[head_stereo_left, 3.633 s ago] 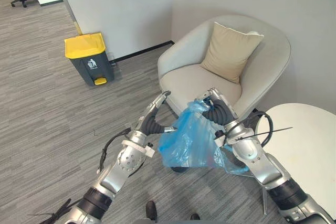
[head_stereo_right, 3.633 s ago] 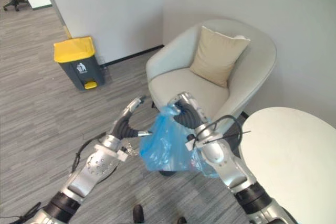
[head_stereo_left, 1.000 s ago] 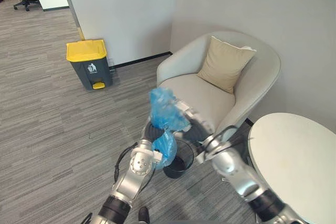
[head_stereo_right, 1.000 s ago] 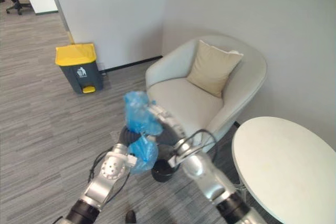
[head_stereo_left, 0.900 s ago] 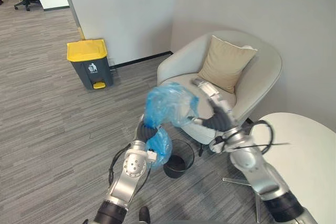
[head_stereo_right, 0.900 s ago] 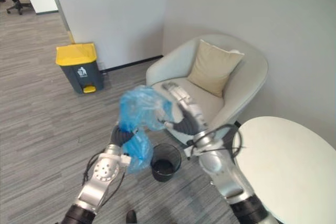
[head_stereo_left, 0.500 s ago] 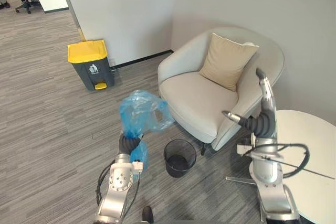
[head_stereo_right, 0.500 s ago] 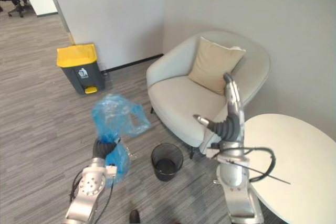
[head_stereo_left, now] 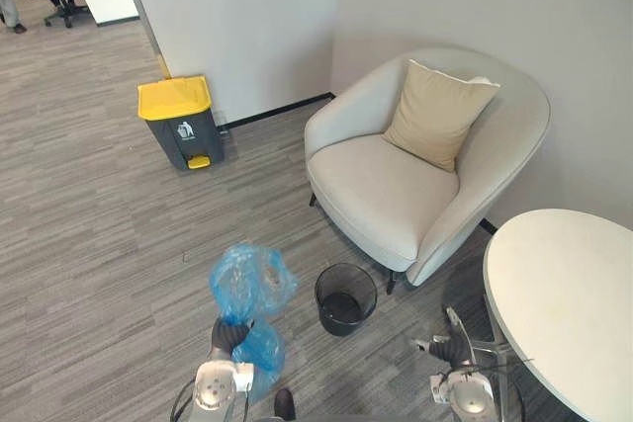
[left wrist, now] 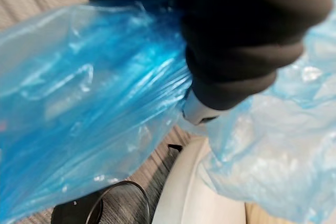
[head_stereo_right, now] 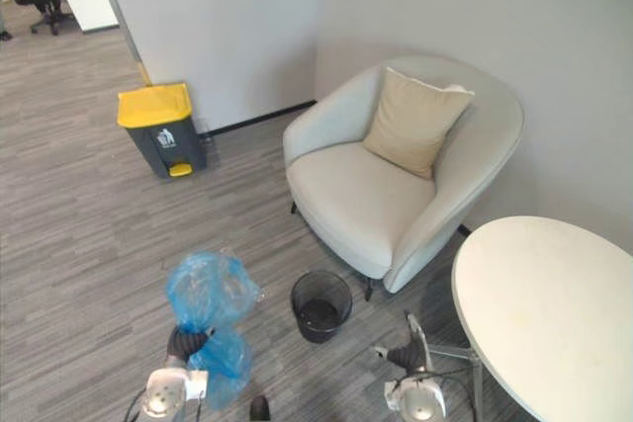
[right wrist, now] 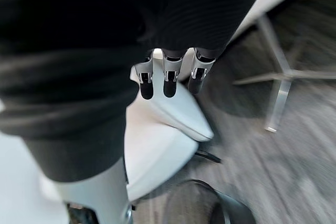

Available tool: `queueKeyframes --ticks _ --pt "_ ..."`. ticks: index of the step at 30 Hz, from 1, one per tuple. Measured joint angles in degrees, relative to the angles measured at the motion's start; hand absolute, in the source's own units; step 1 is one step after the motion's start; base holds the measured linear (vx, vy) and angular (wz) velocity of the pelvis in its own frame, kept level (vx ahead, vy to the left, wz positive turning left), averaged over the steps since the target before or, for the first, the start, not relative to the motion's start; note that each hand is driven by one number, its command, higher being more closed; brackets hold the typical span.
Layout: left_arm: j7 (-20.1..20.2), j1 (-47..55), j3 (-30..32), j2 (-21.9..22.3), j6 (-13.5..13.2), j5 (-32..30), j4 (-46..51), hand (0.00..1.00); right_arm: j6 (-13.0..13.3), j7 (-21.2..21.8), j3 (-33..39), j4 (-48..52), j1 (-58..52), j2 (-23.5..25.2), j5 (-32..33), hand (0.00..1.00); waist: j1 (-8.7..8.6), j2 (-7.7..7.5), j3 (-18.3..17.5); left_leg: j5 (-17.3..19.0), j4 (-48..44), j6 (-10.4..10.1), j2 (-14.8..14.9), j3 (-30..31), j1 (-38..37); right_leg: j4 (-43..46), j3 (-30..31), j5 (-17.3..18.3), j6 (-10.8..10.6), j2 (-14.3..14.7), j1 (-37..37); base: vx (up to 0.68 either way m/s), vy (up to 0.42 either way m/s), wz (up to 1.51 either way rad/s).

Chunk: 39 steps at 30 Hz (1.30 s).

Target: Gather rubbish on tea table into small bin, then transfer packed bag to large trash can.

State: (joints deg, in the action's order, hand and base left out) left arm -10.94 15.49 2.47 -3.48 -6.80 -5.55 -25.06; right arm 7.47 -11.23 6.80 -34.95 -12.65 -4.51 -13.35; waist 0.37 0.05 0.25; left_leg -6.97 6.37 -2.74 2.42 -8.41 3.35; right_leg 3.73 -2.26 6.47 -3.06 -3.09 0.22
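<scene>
While the blue bag [head_stereo_left: 249, 284] is sitting bunched over the left hand [head_stereo_left: 229, 335] at lower left of the frame, clear of the small black bin [head_stereo_left: 345, 298] at lower centre, that hand is closed on the bag's neck, holding it. Right hand [right wrist: 165, 80] is tilted and open, carrying nothing, near the white table [head_stereo_left: 564, 284]. Gathering and bag removal are reading as done; the carry to the yellow-lidded trash can [head_stereo_left: 180, 121], standing well apart at upper left, is remaining.
</scene>
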Motion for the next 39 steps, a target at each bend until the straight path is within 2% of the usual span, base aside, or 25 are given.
queueKeyframes --ticks 4,8,21,24,27,28,29,30,32,34,37,38,39 --pt "-0.02 0.07 1.69 0.23 0.27 1.86 -5.69 1.00 -0.55 0.09 1.77 -4.10 0.79 1.24 4.87 0.00 0.13 -0.30 0.91 0.42 0.00 -0.39 -0.14 0.36 -1.09 0.16 -0.43 0.57 -0.40 -0.11 1.26 0.08 -0.020 0.06" --pt "-0.02 0.99 3.31 0.86 0.88 2.32 -9.03 1.00 -1.17 0.11 2.12 -5.27 0.85 2.47 8.70 0.00 0.28 -0.68 0.99 0.88 -0.01 -0.14 -0.49 0.86 -1.97 1.03 -0.70 1.32 0.12 -0.37 1.90 0.09 -0.021 0.05" --pt "-0.03 -0.25 3.19 2.12 0.99 2.38 -16.80 1.00 -1.43 -0.02 3.72 -11.64 4.12 3.03 11.09 0.00 0.51 -1.14 2.18 1.34 -0.01 0.04 -2.11 3.21 -3.48 2.03 -3.44 3.19 -0.31 -1.83 4.40 0.03 -0.009 0.11" --pt "-0.07 -0.45 3.12 2.16 0.98 2.43 -16.81 1.00 -1.43 -0.31 3.71 -11.88 4.09 3.86 11.11 0.00 0.50 -1.30 2.66 1.16 -0.02 0.30 -2.78 5.08 -3.32 2.17 -5.45 3.71 -0.54 -2.13 5.03 -0.01 -0.008 0.33" --pt "-0.08 -2.16 2.50 2.30 0.99 3.53 -15.56 1.00 -1.42 -1.16 3.76 -11.85 4.41 4.51 11.21 0.00 0.62 -1.95 3.61 1.36 -0.48 1.06 -3.69 5.76 -0.21 3.97 -10.38 4.77 -0.70 -3.68 3.97 -0.03 0.021 0.68" --pt "-0.10 -2.92 2.11 2.38 0.99 3.62 -14.55 1.00 -1.42 -1.33 4.03 -11.66 4.55 4.56 11.25 0.00 0.12 -2.14 3.78 2.61 -2.90 2.52 -3.33 1.69 2.34 4.02 -13.24 4.78 -0.80 -4.55 3.51 0.00 0.062 1.37" --pt "-0.11 -4.12 1.24 2.49 0.90 3.65 -13.25 1.00 -1.43 -1.82 4.32 -11.77 4.89 4.43 11.32 0.00 -0.42 -2.73 4.51 5.23 -9.82 4.78 -1.24 -6.92 5.93 4.63 -16.84 4.74 -0.85 -6.08 2.51 0.00 0.086 1.46" --pt "-0.12 -5.15 0.43 2.59 0.84 3.65 -12.08 1.00 -1.44 -2.05 4.32 -12.71 6.05 3.66 11.34 0.00 -0.14 -2.39 5.09 8.67 -16.97 5.30 1.83 -15.96 8.45 6.08 -18.76 4.77 -0.84 -6.90 1.82 0.03 0.101 1.18" --pt "-0.11 -5.37 0.31 2.77 0.77 3.59 -11.61 1.00 -1.71 -2.46 4.34 -13.44 8.66 2.09 11.51 0.00 -0.27 -0.73 6.74 12.61 -22.11 5.37 4.22 -24.16 9.04 8.14 -20.09 5.02 -1.25 -7.77 1.72 0.10 0.213 0.57" --pt "-0.13 -5.41 0.37 2.12 0.75 3.58 -11.62 1.00 -1.75 -2.63 4.30 -13.15 10.79 1.78 11.51 0.00 0.04 -1.07 7.49 14.61 -25.27 6.14 3.92 -23.59 10.13 8.65 -19.95 5.05 -1.96 -8.65 1.75 0.07 0.223 0.20" --pt "-0.15 -5.56 -0.52 1.35 0.37 3.62 -11.57 1.00 -1.68 -2.64 3.66 -13.19 11.99 2.20 11.41 0.00 0.16 -0.35 7.94 18.47 -30.35 6.72 3.11 -20.35 12.13 12.04 -21.19 5.11 -4.10 -10.09 1.60 0.04 0.216 0.37" --pt "-0.14 -5.60 -1.43 1.30 0.11 3.63 -11.48 1.00 -1.70 -2.65 3.68 -13.41 11.90 1.95 11.27 0.00 0.13 0.05 8.31 21.49 -32.10 6.80 2.53 -18.87 12.60 17.14 -21.15 6.06 -5.52 -11.58 0.30 0.02 0.248 0.41" --pt "-0.11 -5.46 -1.96 1.27 0.09 3.63 -11.50 1.00 -1.78 -2.64 3.68 -13.51 11.71 1.91 11.23 0.00 0.11 0.12 8.68 23.48 -32.98 6.58 1.39 -18.04 12.50 23.79 -20.51 6.78 -5.99 -13.74 -1.50 0.03 0.246 0.44"
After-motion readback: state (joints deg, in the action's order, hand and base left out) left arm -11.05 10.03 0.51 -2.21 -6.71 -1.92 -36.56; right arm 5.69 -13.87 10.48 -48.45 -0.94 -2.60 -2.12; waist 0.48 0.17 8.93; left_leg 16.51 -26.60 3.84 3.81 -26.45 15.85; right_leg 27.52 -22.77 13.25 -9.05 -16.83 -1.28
